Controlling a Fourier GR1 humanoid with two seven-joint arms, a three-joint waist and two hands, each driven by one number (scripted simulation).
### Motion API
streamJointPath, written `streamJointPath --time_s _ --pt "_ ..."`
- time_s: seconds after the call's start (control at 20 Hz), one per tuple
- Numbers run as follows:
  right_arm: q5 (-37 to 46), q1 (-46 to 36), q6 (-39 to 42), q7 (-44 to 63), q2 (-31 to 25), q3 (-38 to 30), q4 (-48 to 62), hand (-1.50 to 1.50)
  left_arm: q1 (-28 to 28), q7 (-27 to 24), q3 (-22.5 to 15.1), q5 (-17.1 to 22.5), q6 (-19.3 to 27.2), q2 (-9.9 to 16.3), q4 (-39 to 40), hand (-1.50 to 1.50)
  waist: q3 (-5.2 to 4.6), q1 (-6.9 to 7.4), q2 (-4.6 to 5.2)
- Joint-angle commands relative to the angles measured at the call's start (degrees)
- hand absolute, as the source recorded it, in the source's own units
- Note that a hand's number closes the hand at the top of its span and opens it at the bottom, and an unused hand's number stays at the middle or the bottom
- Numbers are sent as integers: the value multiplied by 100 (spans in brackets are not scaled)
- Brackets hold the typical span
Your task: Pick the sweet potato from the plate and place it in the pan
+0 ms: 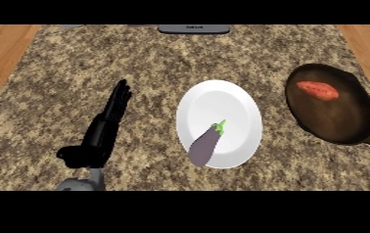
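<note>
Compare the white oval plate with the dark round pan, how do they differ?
The white oval plate is pale and shallow; the dark round pan is nearly black and runs off the right edge. The plate holds a purple eggplant overhanging its rim; the pan holds an orange-red sweet potato fully inside. Both rest on the speckled counter.

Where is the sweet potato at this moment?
In the head view, the sweet potato lies inside the dark pan at the right, apart from the white plate.

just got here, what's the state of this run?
Nothing is being handled right now. The sweet potato already lies in the pan at the right. An eggplant remains on the white plate. The left hand rests open on the counter; the right hand isn't in view.
</note>
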Motion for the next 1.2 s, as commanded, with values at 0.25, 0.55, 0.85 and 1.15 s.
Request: streamJointPath --time_s 0.25,0.55,0.85,1.15 --pt "-122 693 908 -1304 -57 183 -233 -150 44 -328 251 156 -233 191 122 0 -5 -29 -17" --pt "-190 795 837 -1338 -108 348 -368 -150 -137 -112 157 -4 -92 67 249 0 -5 -38 -18" --pt "-123 829 305 -1344 -19 549 -302 -150 -67 -215 95 -30 -54 -64 253 0 -3 14 -6" --pt "-178 766 166 -1401 -177 655 -420 -150 45 -149 162 33 -142 36 97 0 -6 21 -15"
